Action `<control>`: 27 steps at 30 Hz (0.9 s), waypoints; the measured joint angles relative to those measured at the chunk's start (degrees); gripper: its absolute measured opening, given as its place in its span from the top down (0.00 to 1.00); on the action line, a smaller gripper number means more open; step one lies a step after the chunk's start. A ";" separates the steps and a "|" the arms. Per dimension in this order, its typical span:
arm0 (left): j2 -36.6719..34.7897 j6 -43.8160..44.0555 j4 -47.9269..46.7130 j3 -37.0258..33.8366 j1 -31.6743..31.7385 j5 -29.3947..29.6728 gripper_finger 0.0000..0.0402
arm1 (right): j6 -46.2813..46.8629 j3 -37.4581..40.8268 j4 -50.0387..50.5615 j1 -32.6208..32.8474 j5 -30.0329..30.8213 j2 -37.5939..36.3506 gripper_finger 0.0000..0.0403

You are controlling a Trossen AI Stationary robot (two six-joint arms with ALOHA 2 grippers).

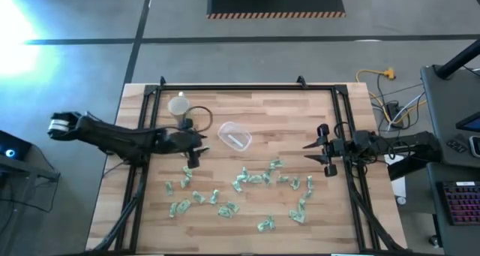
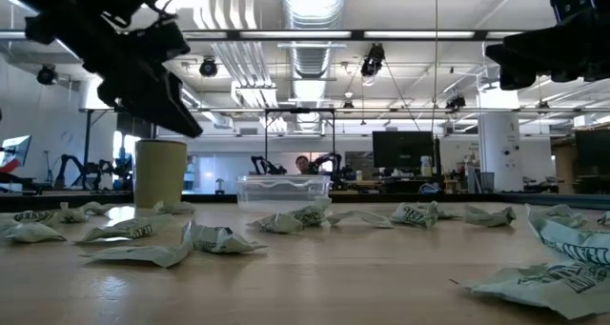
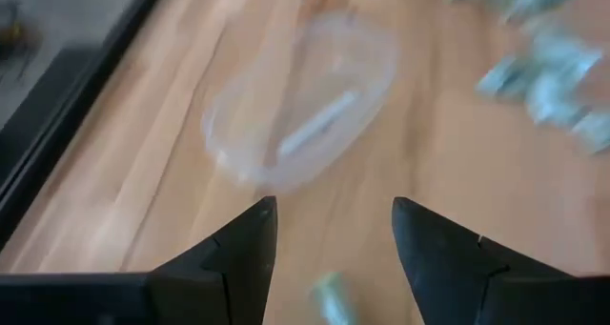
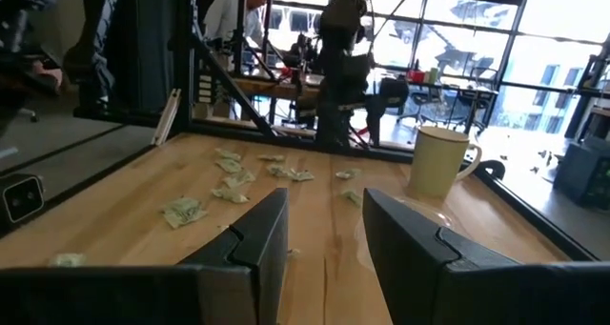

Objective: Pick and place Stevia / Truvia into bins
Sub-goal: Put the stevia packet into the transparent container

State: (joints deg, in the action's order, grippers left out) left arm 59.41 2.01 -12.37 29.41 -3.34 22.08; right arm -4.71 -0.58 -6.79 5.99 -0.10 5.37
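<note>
My left fingers [image 1: 193,160] hang part open and empty over the bench [image 1: 300,106], just left of the tub [image 1: 235,136], which sits ahead of them in the left wrist view with one sachet already inside. The sachets [image 1: 247,179] lie strewn across the near half of the bench, from below my left fingers across toward my right. The closest one [image 1: 187,170] lies almost straight under my left fingers, so that arm is nearer; I judge a short drop reaches it, though I cannot tell its long axis. My right fingers [image 1: 328,151] wait at the right edge, part open, holding nothing.
</note>
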 joint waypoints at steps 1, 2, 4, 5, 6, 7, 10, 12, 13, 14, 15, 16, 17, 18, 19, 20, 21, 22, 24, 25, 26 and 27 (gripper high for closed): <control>2.10 1.52 -2.86 1.51 -0.17 1.47 0.52 | 0.00 0.00 -0.01 0.00 0.01 -0.01 0.68; 3.98 2.91 -5.38 2.61 -0.17 2.46 0.52 | 0.03 0.00 -0.08 -0.01 0.02 -0.02 0.68; 7.40 4.86 -8.78 4.25 -0.15 2.73 0.52 | 0.06 0.01 -0.01 0.00 0.02 0.01 0.68; 8.82 5.10 -8.96 4.78 -0.17 2.72 0.52 | 0.07 0.00 0.00 -0.01 0.02 0.02 0.68; 10.03 5.15 -8.80 5.21 -0.16 2.71 0.52 | 0.17 0.00 0.00 -0.01 0.02 0.02 0.68; 10.94 5.15 -8.78 5.50 -0.15 2.71 0.52 | 0.22 0.02 0.00 -0.01 0.02 0.02 0.68; 12.94 5.27 -9.18 5.82 -0.04 2.71 0.52 | 0.24 0.00 0.16 -0.01 0.01 0.02 0.68; 13.48 6.50 -9.62 5.82 -0.02 2.62 0.52 | 0.47 0.00 0.29 -0.01 0.02 0.04 0.68; 13.52 7.10 -10.16 5.82 -0.02 2.43 0.52 | 1.03 0.00 0.46 0.00 0.00 0.04 0.68; 13.55 8.01 -10.67 5.82 -0.02 2.32 0.52 | 1.59 0.00 0.52 -0.01 0.02 0.04 0.68; 13.60 8.82 -11.07 5.80 -0.02 2.24 0.52 | 1.93 0.00 0.52 -0.01 0.00 0.04 0.68; 13.62 9.60 -11.15 5.62 -0.02 2.18 0.52 | 2.16 0.00 0.52 -0.01 0.00 0.04 0.68; 13.61 10.08 -11.18 5.30 -0.02 2.05 0.52 | 2.60 0.00 0.52 -0.01 0.00 0.06 0.68; 13.60 10.72 -11.17 4.95 -0.02 1.98 0.52 | 3.02 0.00 0.52 -0.01 0.00 0.10 0.68; 13.60 11.14 -11.14 4.52 -0.02 1.97 0.52 | 3.40 0.00 0.56 0.01 -0.02 0.11 0.68; 13.63 11.52 -11.08 4.03 -0.02 1.97 0.52 | 3.82 0.02 0.58 0.01 -0.04 0.11 0.68; 13.69 12.18 -11.09 3.54 -0.02 1.96 0.52 | 4.27 0.00 0.56 0.01 -0.02 0.11 0.68; 13.71 12.71 -10.95 3.04 -0.02 1.90 0.52 | 4.56 0.00 0.55 0.01 -0.03 0.11 0.68; 13.71 13.68 -10.35 2.35 -0.02 1.82 0.52 | 4.66 0.02 0.57 0.01 -0.04 0.11 0.68; 13.71 14.09 -10.03 2.22 -0.02 1.78 0.52 | 4.73 0.00 0.57 0.01 -0.04 0.11 0.68; 13.71 14.19 -9.54 2.12 -0.02 1.78 0.52 | 4.74 0.01 0.57 0.01 -0.07 0.11 0.68; 13.71 14.21 -9.07 2.10 -0.02 1.75 0.52 | 4.74 0.01 0.57 0.01 -0.06 0.11 0.68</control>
State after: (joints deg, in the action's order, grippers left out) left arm 73.12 16.23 -21.44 31.51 -3.36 23.83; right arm 0.03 -0.57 -6.22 6.00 -0.16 5.48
